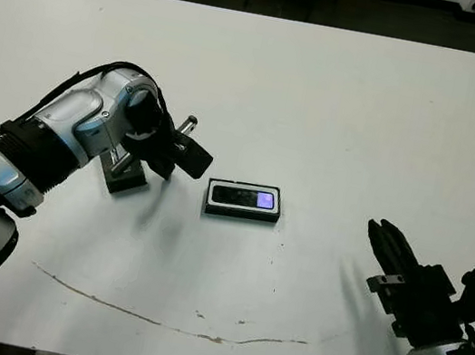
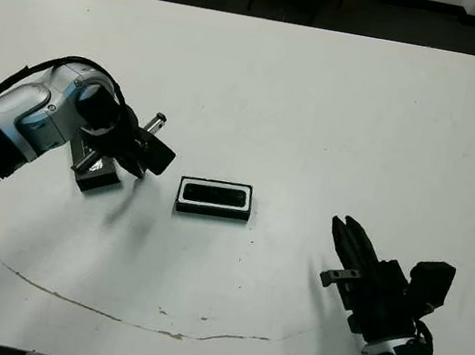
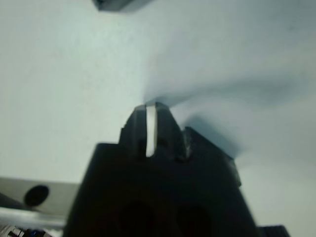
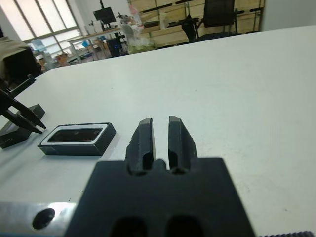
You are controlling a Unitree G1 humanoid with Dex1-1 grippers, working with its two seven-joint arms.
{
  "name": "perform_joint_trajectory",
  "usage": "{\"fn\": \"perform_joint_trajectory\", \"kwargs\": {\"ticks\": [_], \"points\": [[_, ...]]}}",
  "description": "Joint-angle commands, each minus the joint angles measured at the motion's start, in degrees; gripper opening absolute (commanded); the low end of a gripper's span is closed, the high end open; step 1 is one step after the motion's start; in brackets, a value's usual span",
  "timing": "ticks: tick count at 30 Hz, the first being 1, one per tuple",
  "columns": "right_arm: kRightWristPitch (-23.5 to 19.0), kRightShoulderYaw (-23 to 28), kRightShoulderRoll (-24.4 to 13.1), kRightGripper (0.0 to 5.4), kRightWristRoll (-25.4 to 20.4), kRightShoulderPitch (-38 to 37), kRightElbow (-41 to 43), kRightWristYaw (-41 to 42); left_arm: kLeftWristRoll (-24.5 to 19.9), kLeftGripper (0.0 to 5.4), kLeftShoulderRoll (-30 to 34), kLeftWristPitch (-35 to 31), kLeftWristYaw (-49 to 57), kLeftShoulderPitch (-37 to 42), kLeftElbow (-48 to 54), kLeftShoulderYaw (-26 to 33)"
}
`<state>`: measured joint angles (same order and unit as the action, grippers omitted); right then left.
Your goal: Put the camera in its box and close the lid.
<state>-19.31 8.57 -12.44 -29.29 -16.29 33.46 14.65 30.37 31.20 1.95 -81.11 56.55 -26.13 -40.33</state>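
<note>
The camera (image 1: pixel 243 198), a slim black bar with a purple glassy patch, lies inside the white-lined black box (image 1: pixel 241 214) at the table's middle; both also show in the right wrist view, the box (image 4: pixel 79 139) uncovered. The lid (image 1: pixel 125 174) rests on the table left of the box, partly hidden under my left arm. My left gripper (image 1: pixel 199 162) hovers between lid and box, shut with nothing in it; its wrist view shows only a thin slit between the fingers (image 3: pixel 163 123). My right gripper (image 1: pixel 382 231) is low at the front right, well away from the box, shut and holding nothing.
A thin brown scratch (image 1: pixel 166 319) runs along the white table (image 1: pixel 344 95) near its front edge. Dark floor and furniture legs lie past the far edge. Desks and chairs (image 4: pixel 217 12) show beyond the table in the right wrist view.
</note>
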Motion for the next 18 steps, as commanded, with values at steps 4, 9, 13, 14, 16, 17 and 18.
{"fn": "perform_joint_trajectory", "kwargs": {"ticks": [4,9,13,14,16,17,18], "points": [[-4.3,-0.2,-0.1,0.03,-1.5,-1.2,4.4,-2.3,0.7,0.00,1.3,0.7,-2.1,-1.3,-1.7,0.0],[-5.0,-0.3,-0.1,0.03,-2.5,-1.1,4.9,-2.7,1.6,0.00,2.0,0.0,-2.5,-1.5,-2.9,0.2],[-5.2,-0.6,-0.2,0.03,-2.4,-1.3,6.1,-3.5,1.3,0.00,3.1,-0.1,-4.6,-1.5,-2.8,0.7],[-5.5,-0.5,-0.3,0.03,-2.7,-1.3,6.3,-3.5,0.9,0.00,3.5,-0.5,-5.3,-1.7,-2.5,1.0],[-5.9,-0.2,-0.3,0.03,-3.5,-1.3,6.5,-3.5,0.4,0.00,4.6,-0.8,-6.6,-2.2,-1.4,1.6],[-5.7,-0.1,-0.2,0.03,-3.6,-1.3,6.2,-3.2,0.4,0.00,5.2,-1.0,-7.1,-2.6,-0.7,1.7],[-5.5,0.0,-0.2,0.03,-3.6,-1.3,6.0,-3.0,0.4,0.00,5.9,-1.0,-7.4,-3.0,0.1,1.9]]}}
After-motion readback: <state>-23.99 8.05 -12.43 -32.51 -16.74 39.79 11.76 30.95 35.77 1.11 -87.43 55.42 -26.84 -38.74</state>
